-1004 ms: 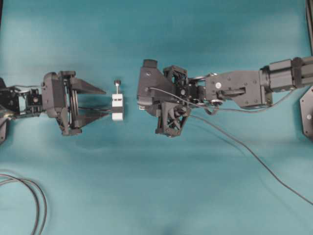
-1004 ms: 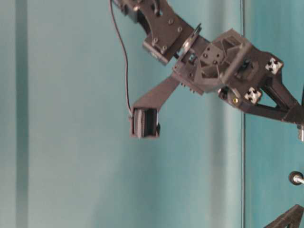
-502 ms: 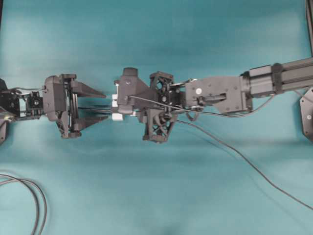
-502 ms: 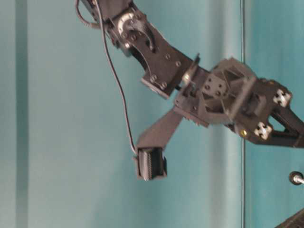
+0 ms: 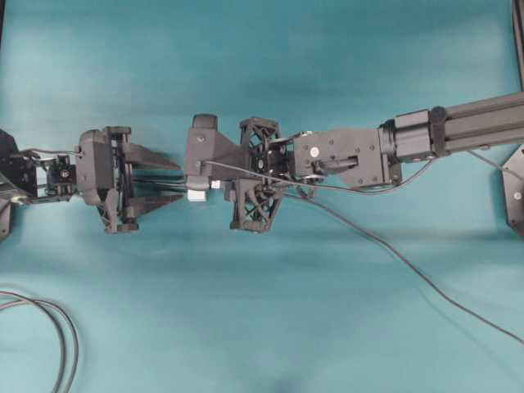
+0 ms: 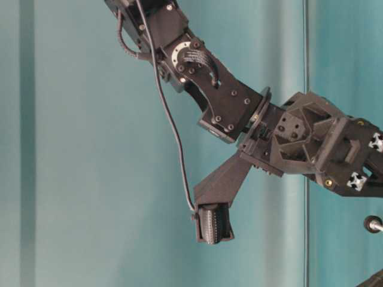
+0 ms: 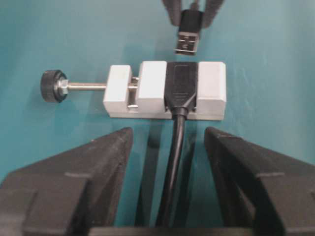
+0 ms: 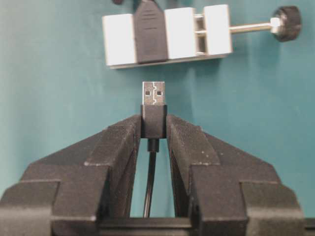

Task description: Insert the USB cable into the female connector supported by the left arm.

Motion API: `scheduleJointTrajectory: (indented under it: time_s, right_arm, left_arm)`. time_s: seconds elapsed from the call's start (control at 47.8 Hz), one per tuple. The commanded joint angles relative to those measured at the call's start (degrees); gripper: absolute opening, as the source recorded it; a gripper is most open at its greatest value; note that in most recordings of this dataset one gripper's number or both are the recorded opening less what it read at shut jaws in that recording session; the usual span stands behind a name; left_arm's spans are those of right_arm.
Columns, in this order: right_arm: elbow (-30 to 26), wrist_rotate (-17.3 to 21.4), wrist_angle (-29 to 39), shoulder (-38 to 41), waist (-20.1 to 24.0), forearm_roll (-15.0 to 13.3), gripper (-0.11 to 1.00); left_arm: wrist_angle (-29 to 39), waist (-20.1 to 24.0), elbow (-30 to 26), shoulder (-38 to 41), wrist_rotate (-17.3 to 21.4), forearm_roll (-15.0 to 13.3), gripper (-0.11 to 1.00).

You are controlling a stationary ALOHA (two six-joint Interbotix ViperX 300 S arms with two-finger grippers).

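Right gripper: clenched on the black housing of the USB cable; both fingers press its sides, and the silvery plug sticks out past the tips toward 12 o'clock in the right wrist view.

USB cable: the thin lead runs back between the fingers toward 6 o'clock in that view. In the overhead view it trails from the right arm across the table toward 4 o'clock. The plug is close to the connector but apart from it; teal shows between them.

Female connector: a white block lying on the teal table, with a black socket housing seated in its slot. In the left wrist view its screw post and black knob point to 9 o'clock. Its thick black cable runs toward 6 o'clock between the left fingers.

Left gripper: released, fingers spread wide at either side of the thick cable, tips just short of the block and not touching it.

Alignment: in the left wrist view the plug hangs at 12 o'clock of the black socket housing, slightly toward 1 o'clock.

Looped cable: a thick black cable lies at 8 o'clock of the overhead view, well apart from both arms.
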Motion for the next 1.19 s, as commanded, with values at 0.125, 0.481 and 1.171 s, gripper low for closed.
scheduleJointTrajectory:
  time_s: [0.125, 0.481, 1.171]
  right_arm:
    - [-0.97, -0.09, -0.62, -0.97, -0.44, -1.23, 0.22]
    - [-0.97, -0.09, -2.81, -0.53, -0.44, -1.32, 0.22]
    - [-0.88, -0.09, -4.57, -0.09, -0.35, -1.32, 0.22]
  left_arm:
    - [-0.53, 0.09, -0.70, -0.53, 0.62, 0.00, 0.59]
    - [-0.09, 0.09, -1.49, -0.53, 0.62, 0.00, 0.58]
    - [0.62, 0.09, -1.49, -0.53, 0.53, -0.09, 0.58]
